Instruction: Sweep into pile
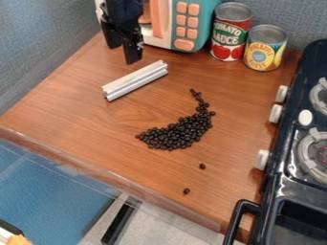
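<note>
The black gripper [124, 53] hangs open at the upper left, its two fingers apart with nothing between them. Just below and to the right of it, a silver grooved metal bar [135, 80] lies slanted on the wooden counter. Dark beans [178, 134] form a dense curved patch near the middle, with a thin tail running up towards the bar's right side. Two stray beans lie apart from the patch, one bean [202, 166] below it and another bean [186, 191] nearer the front edge.
A teal and white toy microwave [198, 24] stands at the back, beside a tomato sauce can [230, 32] and a pineapple can [265, 48]. The dark toy stove [281, 177] borders the right side. A clear raised strip [108, 174] runs along the counter's front edge.
</note>
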Robot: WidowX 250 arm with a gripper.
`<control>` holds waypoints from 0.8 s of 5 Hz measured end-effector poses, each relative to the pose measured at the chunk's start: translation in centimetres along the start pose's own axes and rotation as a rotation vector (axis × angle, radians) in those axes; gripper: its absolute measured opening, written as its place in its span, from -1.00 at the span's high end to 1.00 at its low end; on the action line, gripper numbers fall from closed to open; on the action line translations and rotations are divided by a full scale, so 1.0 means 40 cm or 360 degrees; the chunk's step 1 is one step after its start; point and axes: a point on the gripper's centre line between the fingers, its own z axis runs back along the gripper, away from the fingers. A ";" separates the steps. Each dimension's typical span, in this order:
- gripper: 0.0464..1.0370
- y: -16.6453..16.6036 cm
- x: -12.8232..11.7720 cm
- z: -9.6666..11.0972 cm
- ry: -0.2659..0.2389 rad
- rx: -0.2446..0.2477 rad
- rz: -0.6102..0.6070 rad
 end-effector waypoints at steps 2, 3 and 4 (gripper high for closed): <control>-0.92 -0.002 -0.011 -0.031 0.0030 0.0015 -0.0001; -0.92 -0.009 -0.019 -0.038 0.0044 0.0005 -0.0002; -0.92 -0.014 -0.023 -0.046 0.0047 -0.0006 -0.0013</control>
